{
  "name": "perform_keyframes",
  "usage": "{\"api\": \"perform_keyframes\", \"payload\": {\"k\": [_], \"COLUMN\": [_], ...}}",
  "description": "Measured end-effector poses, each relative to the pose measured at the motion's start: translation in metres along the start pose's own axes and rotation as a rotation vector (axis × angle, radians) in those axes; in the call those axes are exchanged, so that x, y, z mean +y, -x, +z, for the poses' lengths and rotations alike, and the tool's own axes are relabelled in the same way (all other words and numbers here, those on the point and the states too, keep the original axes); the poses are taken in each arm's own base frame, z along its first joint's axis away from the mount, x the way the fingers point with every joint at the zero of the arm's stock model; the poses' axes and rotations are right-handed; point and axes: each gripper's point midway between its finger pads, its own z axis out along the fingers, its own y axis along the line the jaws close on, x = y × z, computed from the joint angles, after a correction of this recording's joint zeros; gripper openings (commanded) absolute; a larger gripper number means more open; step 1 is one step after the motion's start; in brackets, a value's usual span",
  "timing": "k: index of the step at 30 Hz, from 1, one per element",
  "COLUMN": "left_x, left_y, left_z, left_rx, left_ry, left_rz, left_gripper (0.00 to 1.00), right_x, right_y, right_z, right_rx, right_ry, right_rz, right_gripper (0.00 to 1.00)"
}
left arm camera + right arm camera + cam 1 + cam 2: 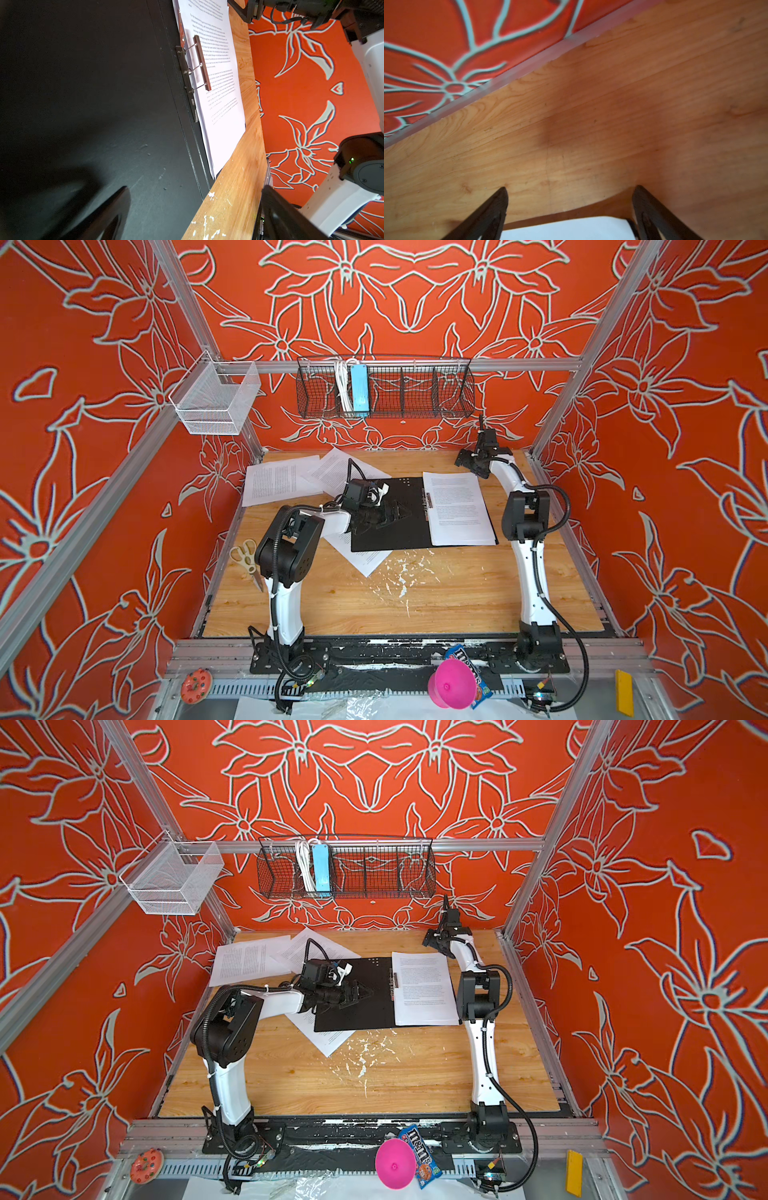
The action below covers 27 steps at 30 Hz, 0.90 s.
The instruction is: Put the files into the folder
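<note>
1. Scissors [248,558] are lying well left of the left claw [397,514].
2. Files [278,483], white sheets whose small black print is too fine to read, are lying loose beyond and left of that claw.
3. The left claw is hanging spread and empty, low over the open folder [386,537] and its black inside.
4. One printed sheet [459,508] is sitting under the metal clip [428,499], right of that claw.
5. A packet [419,1156] is showing "m&m's".
6. The right claw [570,189] is hanging spread and empty over the bare table [612,104], just beyond that sheet.
</note>
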Motion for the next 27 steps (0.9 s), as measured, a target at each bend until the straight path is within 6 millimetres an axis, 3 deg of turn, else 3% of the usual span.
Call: {"api": "perform_keyframes", "payload": {"k": [17, 27], "left_x": [0.000, 0.000], "left_y": [0.000, 0.001], "left_z": [0.000, 0.000], "left_rx": [-0.001, -0.002], "left_ry": [-0.001, -0.003], "left_rz": [0.001, 0.003], "left_gripper": [0.98, 0.98], "right_x": [0.007, 0.004], "right_y": [-0.016, -0.022], "right_z": [-0.007, -0.012], "right_rx": [0.058, 0.064], "right_ry": [0.066, 0.061], "right_rz": [-0.033, -0.042], "right_gripper": [0.86, 0.91]}}
